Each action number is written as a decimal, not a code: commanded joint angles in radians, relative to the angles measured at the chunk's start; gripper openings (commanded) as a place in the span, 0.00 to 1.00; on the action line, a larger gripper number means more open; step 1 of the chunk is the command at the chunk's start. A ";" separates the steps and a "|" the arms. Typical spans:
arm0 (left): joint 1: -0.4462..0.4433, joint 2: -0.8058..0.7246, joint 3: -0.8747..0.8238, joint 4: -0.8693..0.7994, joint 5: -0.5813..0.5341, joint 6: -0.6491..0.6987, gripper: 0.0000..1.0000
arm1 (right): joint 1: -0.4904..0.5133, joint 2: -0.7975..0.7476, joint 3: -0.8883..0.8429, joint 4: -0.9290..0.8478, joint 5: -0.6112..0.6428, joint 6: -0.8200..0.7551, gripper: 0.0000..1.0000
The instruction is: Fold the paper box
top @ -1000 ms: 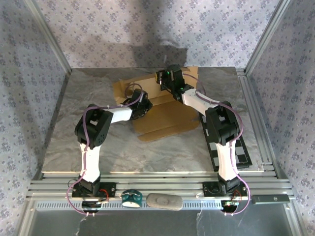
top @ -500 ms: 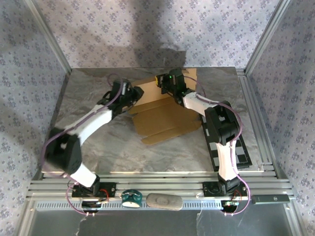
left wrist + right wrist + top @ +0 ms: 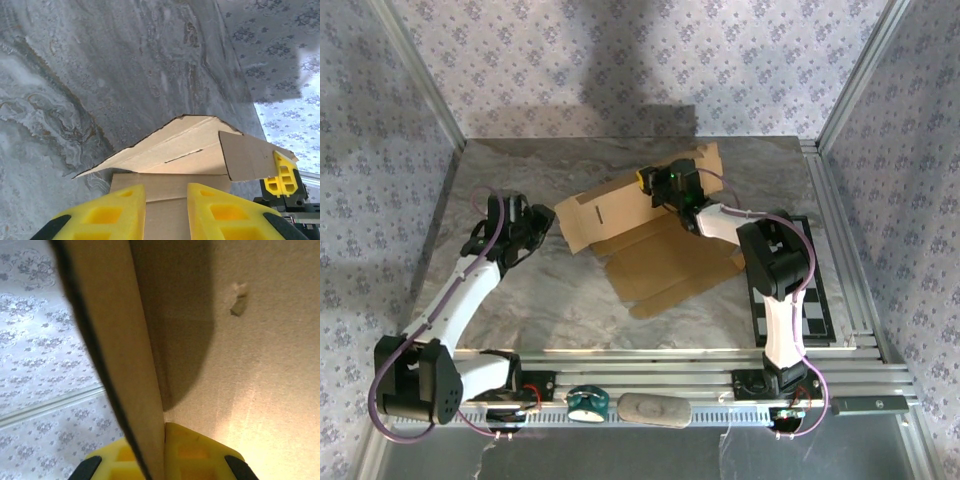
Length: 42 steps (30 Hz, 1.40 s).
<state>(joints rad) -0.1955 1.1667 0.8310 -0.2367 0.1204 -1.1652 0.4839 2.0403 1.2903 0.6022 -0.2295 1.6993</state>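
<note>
The paper box (image 3: pixel 665 262) is a tan cardboard sheet lying partly flat in the middle of the table, with one long slotted wall (image 3: pixel 608 212) standing up on its left-rear side. My right gripper (image 3: pixel 658 186) is shut on a raised flap at the box's rear. In the right wrist view that flap (image 3: pixel 125 355) runs edge-on between the yellow fingers of the right gripper (image 3: pixel 157 452). My left gripper (image 3: pixel 540 220) is open above the table left of the box, apart from it. The left wrist view looks past the left gripper (image 3: pixel 166 212) at the slotted wall (image 3: pixel 185 155).
A black-and-white checkered board (image 3: pixel 812 310) lies along the table's right side, partly under the right arm. A teal object (image 3: pixel 587 402) and a grey oblong one (image 3: pixel 653 408) rest on the front rail. Patterned walls close in the back and both sides.
My left arm has swung left, away from the box's rear-left corner. The box has turned and slid towards the front right, its long slotted wall now standing. My right gripper keeps hold of the flap.
</note>
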 commanded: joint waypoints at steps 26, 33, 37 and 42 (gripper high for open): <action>0.045 0.028 0.182 -0.020 0.070 0.006 0.37 | -0.033 0.248 0.116 0.440 -0.179 -0.026 0.00; 0.044 0.121 0.247 0.008 0.128 -0.026 0.46 | -0.024 0.216 0.182 0.319 -0.150 -0.026 0.00; 0.037 0.160 0.326 -0.017 0.126 -0.060 0.47 | -0.011 0.180 0.220 0.217 -0.118 -0.038 0.00; 0.024 0.243 0.473 -0.142 0.121 -0.116 0.48 | 0.000 0.154 0.243 0.139 -0.081 -0.032 0.00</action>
<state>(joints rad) -0.1612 1.3830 1.2221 -0.3065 0.2249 -1.2316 0.4747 2.2433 1.4982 0.8242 -0.3473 1.6733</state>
